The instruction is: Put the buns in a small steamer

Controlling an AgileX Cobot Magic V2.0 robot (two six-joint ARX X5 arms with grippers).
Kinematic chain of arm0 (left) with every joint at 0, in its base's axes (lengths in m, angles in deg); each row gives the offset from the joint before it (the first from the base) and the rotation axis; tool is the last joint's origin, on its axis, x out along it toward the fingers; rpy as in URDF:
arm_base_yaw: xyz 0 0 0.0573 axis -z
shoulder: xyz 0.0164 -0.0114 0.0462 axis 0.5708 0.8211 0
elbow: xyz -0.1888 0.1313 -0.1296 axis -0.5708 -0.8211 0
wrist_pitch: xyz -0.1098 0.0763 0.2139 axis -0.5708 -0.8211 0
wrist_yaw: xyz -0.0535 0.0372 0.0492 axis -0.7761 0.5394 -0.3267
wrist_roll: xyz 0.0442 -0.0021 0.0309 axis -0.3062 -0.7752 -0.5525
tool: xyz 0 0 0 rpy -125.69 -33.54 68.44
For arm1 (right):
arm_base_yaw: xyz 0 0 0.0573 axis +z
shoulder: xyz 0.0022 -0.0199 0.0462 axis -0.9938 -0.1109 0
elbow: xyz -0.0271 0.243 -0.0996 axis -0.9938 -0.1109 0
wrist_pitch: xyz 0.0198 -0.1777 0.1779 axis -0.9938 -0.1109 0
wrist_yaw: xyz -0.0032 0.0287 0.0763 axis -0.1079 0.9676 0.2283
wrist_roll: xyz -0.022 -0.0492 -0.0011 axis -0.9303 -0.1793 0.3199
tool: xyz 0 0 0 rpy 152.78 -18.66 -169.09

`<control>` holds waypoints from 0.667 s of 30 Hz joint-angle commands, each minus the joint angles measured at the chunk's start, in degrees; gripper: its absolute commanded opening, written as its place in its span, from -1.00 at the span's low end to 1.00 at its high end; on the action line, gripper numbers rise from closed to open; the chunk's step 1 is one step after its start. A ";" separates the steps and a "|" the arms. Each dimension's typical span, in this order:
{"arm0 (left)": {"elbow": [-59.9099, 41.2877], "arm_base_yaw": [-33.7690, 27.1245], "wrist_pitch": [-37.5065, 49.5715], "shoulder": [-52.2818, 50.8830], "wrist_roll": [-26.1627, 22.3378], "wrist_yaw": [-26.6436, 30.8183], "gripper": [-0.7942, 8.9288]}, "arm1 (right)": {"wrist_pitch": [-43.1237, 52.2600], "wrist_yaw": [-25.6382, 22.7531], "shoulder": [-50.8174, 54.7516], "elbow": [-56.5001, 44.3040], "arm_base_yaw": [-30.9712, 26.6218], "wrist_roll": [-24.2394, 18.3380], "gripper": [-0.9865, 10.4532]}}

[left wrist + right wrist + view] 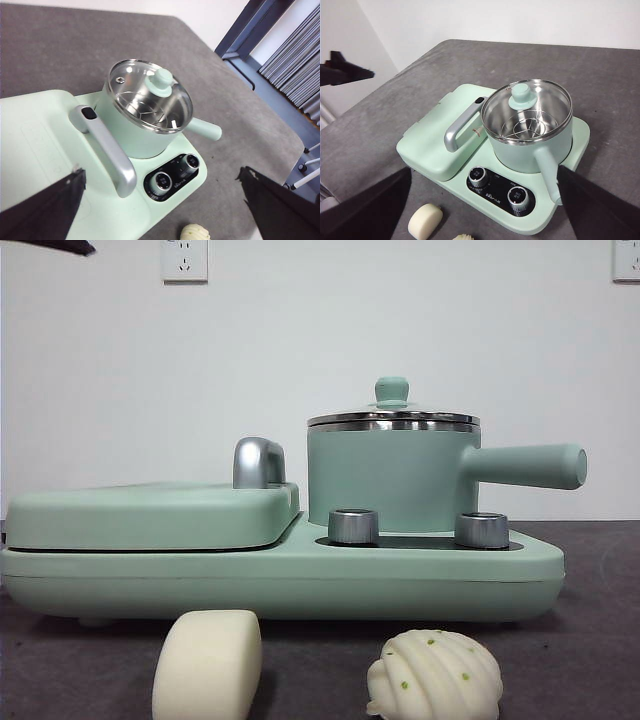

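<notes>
Grey, felt-like table (380,125) carrying a mint-green cooker base (300,575), with bare table surface all round the appliance and a rounded table corner visible in the left wrist view. On one half of the base lies a flat grill lid (150,515) with a curved chrome handle (107,150); on the other half stands the small steamer (390,475), a smooth round pot with a steel rim, a straight stick handle (525,465) projecting sideways past the base edge, and a glass lid (527,112) with a green knob (391,390), closed; a steel rack shows through the glass. Two metal dials (497,185) sit on a black panel before the pot. On the table just in front of the base lie the buns, apart from each other: smooth cream oblong bun (207,665) and ridged, green-specked shell bun (435,675). Left gripper (160,220) and right gripper (485,220) hang high above, jaws spread wide, holding nothing.
</notes>
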 commanded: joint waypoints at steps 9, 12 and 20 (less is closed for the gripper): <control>21.66 2.05 -11.15 22.56 -9.33 1.86 0.19 | 0.46 0.17 -0.17 0.92 0.09 0.61 -0.01; 29.81 3.39 -16.20 29.75 -11.10 4.90 0.19 | 0.46 0.17 -0.17 0.92 0.09 0.61 -0.01; 51.45 7.28 -32.37 47.76 -16.52 12.81 0.19 | 0.46 0.17 -0.17 0.92 0.09 0.59 -0.01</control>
